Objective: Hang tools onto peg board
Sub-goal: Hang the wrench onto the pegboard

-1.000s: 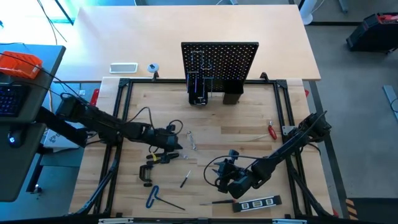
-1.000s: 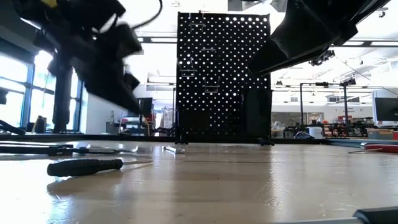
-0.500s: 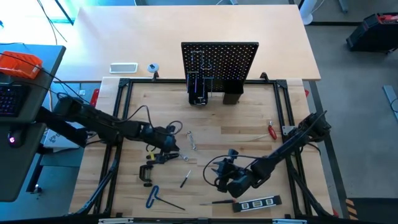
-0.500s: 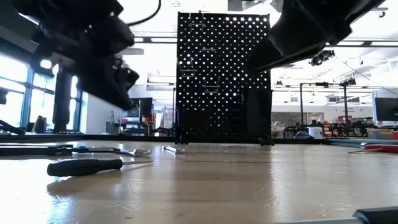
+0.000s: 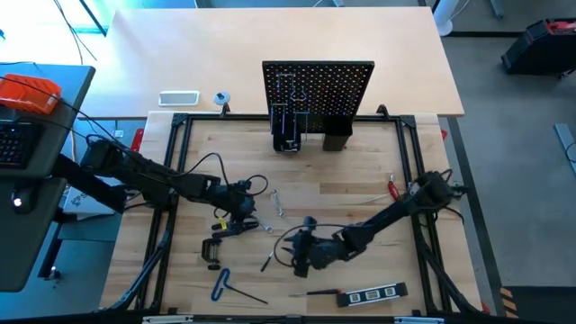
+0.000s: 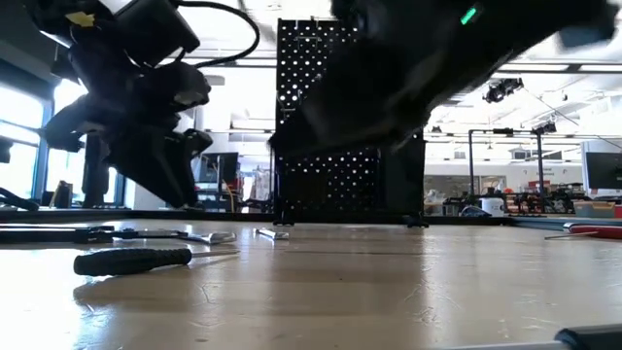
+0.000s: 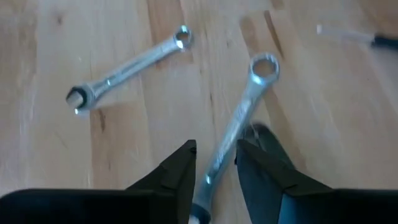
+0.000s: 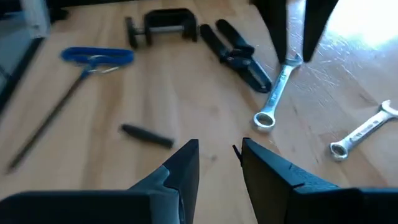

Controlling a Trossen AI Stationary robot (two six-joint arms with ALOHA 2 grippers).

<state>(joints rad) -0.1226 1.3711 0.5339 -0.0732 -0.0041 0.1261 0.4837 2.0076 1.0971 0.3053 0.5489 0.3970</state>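
Two wrenches [image 7: 127, 70], one C-clamp [image 8: 163, 23]

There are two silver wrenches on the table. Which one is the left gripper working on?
The wrench whose lower end sits between the left gripper fingers, beside the black pliers. The other wrench lies apart on the wood, untouched.

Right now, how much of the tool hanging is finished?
Little looks done: something blue already sits at the peg board base. In hand: the left end effector straddles a silver wrench on the table. Left: second wrench, pliers, C-clamp, blue-handled hex key, level.
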